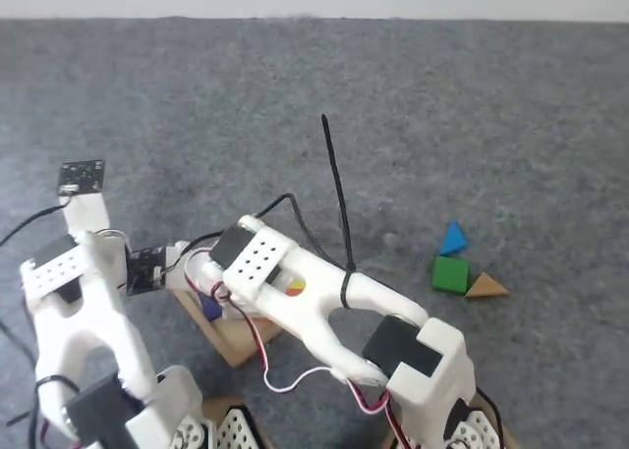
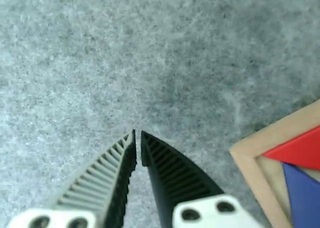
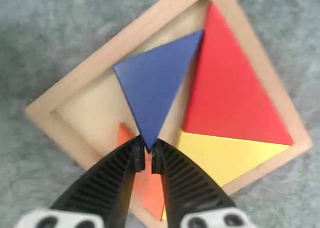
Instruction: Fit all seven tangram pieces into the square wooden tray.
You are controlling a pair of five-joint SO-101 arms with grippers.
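Tray [image 3: 115, 47] | inside: blue triangle [image 3: 155, 83], red triangle [image 3: 230, 98], yellow piece [image 3: 220, 158], possibly orange piece [image 3: 150, 193]

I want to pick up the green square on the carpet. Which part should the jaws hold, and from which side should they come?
Come straight down from above, since the green square lies flat on the carpet. Probably close the jaws on two opposite straight edges. The small blue triangle at its far edge and the brown triangle beside it leave little room.
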